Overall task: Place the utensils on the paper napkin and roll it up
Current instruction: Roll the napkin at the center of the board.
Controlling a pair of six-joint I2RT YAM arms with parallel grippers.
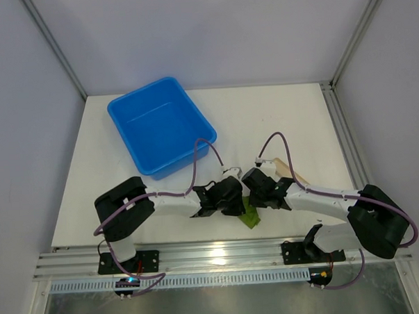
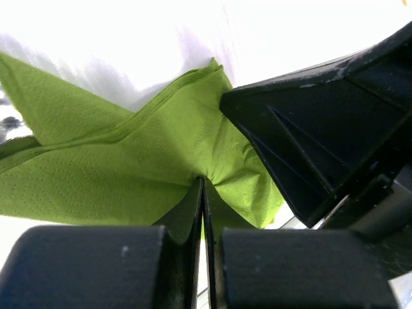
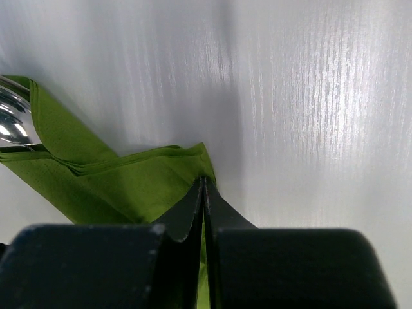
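Left pincer and right pincer each pinch the dimpled green paper napkin — folded, creased.

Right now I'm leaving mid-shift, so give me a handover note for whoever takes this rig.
Left gripper: jaws shut on the green napkin.
Right gripper: jaws shut on the green napkin too.
The napkin lies folded between both grippers. One shiny utensil shows inside its fold; any others are hidden.
Done: utensil on napkin, folding begun.
Left: finish the roll.
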